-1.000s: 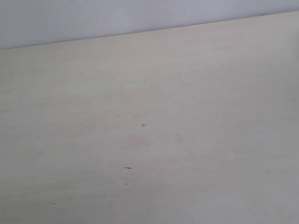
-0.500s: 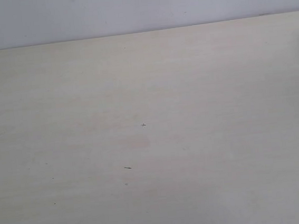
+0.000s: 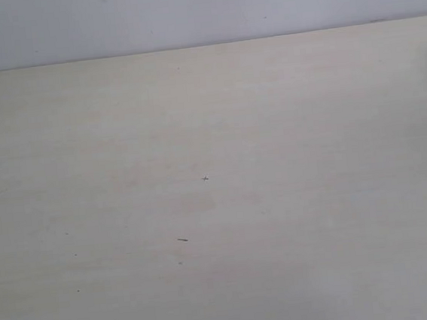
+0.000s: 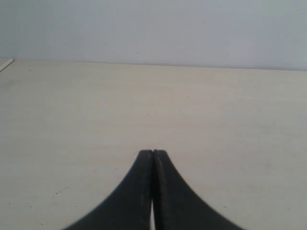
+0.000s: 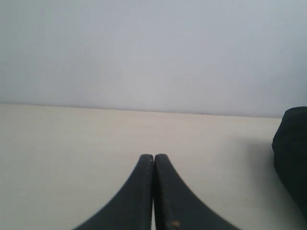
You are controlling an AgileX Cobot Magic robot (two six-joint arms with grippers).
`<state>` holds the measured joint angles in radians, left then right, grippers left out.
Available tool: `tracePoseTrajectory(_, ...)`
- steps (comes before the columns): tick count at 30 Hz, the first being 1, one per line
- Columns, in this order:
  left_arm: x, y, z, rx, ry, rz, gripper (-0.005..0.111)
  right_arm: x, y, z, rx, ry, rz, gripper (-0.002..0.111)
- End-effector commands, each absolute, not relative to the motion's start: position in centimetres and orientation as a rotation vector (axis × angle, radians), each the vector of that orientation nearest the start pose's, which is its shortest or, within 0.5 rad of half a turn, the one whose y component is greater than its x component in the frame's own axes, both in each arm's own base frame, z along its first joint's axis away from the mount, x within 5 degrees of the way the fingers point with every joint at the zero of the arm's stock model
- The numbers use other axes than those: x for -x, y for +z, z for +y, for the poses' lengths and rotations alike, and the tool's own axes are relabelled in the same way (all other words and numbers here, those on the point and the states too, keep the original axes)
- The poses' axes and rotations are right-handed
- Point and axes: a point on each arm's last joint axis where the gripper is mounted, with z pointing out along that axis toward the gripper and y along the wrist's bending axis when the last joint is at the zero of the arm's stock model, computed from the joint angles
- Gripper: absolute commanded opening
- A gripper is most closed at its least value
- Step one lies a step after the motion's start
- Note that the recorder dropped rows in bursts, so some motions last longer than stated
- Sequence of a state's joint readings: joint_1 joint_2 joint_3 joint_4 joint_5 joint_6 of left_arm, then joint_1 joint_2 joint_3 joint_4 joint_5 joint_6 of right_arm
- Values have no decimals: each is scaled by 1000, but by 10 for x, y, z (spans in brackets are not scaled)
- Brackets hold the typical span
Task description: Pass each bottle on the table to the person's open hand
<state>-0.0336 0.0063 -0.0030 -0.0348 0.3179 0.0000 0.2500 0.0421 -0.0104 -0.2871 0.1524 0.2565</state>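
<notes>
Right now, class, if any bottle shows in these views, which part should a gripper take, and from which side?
No bottle shows in any view, so no part or side can be named. The exterior view holds only table; the left gripper and right gripper are shut on nothing. A dark shape at the right wrist view's edge is too cut off to identify.

The table (image 3: pixel 308 120) is a wide, flat, cream-beige top with faint grain running along its length. Its far edge meets a pale grey wall (image 3: pixel 184 11) in a straight line. Near the middle of the table lies a tiny cross-shaped speck (image 3: pixel 205 178), and closer to the front edge a short dark dash (image 3: pixel 182 239). A few pinpoint dots (image 3: pixel 75 255) are scattered toward the left edge. In the right wrist view a black shape (image 5: pixel 293 153) shows near the far edge; whether it touches the table cannot be told.
</notes>
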Motion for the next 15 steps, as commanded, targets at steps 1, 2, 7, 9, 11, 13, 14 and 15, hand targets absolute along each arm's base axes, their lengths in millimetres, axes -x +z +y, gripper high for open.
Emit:
tracePoseTrajectory(1, -54, 185, -3, -6, -57, 1797, 0, -56, 195, 10, 195, 131, 1695, 0)
tracePoseTrajectory(2, -54, 185, -3, -6, -57, 1797, 0, -54, 194, 11, 214, 135, 1699, 0)
tracePoseTrajectory(7, -54, 185, -3, -6, -57, 1797, 0, -53, 189, 14, 291, 124, 1746, 0)
tracePoseTrajectory(9, -54, 185, -3, -6, -57, 1797, 0, -53, 189, 14, 252, 162, 1753, 0)
tracePoseTrajectory(11, -54, 185, -3, -6, -57, 1797, 0, -52, 189, 15, 213, 203, 1760, 0)
tracePoseTrajectory(13, -54, 185, -3, -6, -57, 1797, 0, -53, 189, 14, 216, 199, 1759, 0)
tracePoseTrajectory(14, -54, 185, -3, -6, -57, 1797, 0, -53, 189, 14, 216, 199, 1759, 0)
tracePoseTrajectory(15, -54, 185, -3, -6, -57, 1797, 0, -53, 189, 14, 216, 199, 1759, 0)
